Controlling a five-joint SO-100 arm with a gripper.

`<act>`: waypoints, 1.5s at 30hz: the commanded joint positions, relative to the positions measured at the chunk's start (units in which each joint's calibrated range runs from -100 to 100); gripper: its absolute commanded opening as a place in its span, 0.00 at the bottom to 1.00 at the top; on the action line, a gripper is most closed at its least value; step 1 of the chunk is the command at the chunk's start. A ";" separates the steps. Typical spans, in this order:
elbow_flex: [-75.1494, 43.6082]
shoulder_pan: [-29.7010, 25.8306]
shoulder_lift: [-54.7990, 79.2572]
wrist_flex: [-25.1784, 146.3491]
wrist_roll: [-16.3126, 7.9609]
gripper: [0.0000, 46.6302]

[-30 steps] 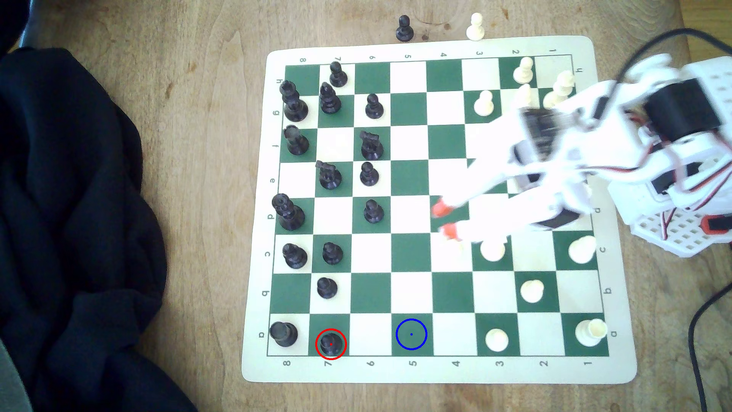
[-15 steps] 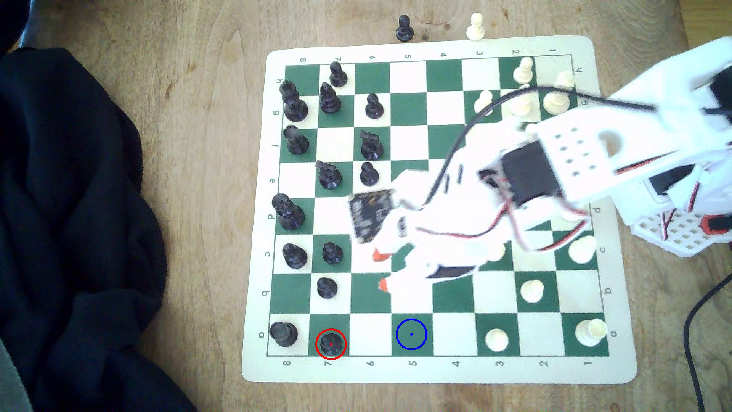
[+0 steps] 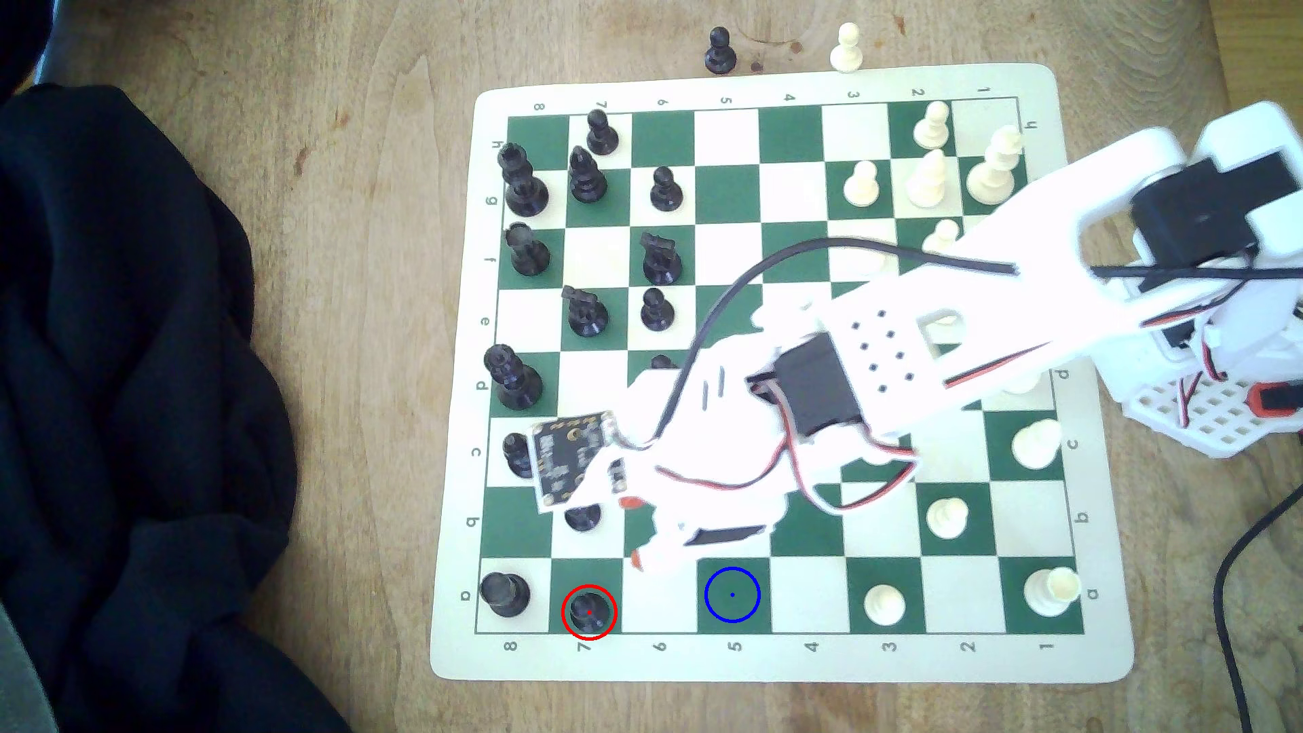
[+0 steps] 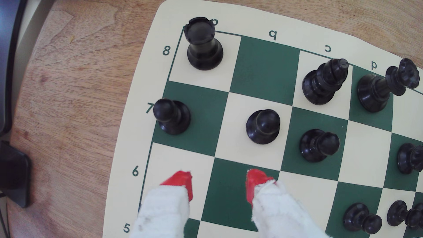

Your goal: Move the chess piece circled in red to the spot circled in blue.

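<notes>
The red-ringed black pawn [image 3: 589,612] stands on a green square in the board's near row, toward the exterior view's left; in the wrist view the same pawn [image 4: 171,116] stands by the "7" mark. The blue-ringed green square [image 3: 732,595] lies two squares to the pawn's right in the exterior view and is bare. My gripper [image 3: 634,531] hovers open just above and right of the pawn, apart from it. Its red fingertips [image 4: 180,183] straddle a green square, and nothing sits between them at the gripper [image 4: 218,185].
A black rook [image 3: 505,593] stands in the corner beside the pawn, also the rook [image 4: 203,43]. Another black pawn [image 3: 582,518] stands one square behind the ringed one, close to my fingers. A dark cloth [image 3: 127,395] lies left of the board. White pieces [image 3: 884,605] stand at right.
My arm has swept from the board's middle right toward the near left corner, bringing the open gripper close to the red-ringed pawn. No piece has moved.
</notes>
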 commanded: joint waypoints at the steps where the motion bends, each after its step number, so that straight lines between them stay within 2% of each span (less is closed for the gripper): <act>1: -8.70 0.02 1.26 -0.56 -0.10 0.29; 14: -19.95 -3.11 6.69 4.35 -1.81 0.31; 21: -22.94 -3.03 10.17 4.35 -1.86 0.31; 45: -30.92 -3.89 17.81 2.14 -2.59 0.24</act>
